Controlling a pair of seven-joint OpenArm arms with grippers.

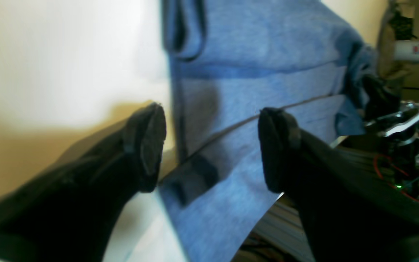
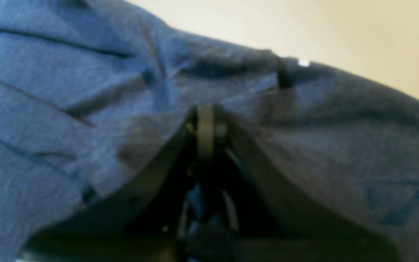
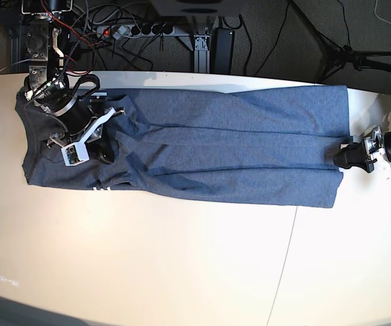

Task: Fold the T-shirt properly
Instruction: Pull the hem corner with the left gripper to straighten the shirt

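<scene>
The blue-grey T-shirt lies on the table as a long strip folded lengthwise, its collar end at the left of the base view. A bit of white lettering peeks out at its lower left edge. My right gripper sits on that left end. In the right wrist view its jaws are pressed together, and creases in the T-shirt run toward the tip. My left gripper is at the hem end. It stands open, with the T-shirt edge between its fingers.
The cream table stretches toward the near edge. Behind the far edge hang a power strip with cables and a stand's legs. The right arm's base stands at the back left.
</scene>
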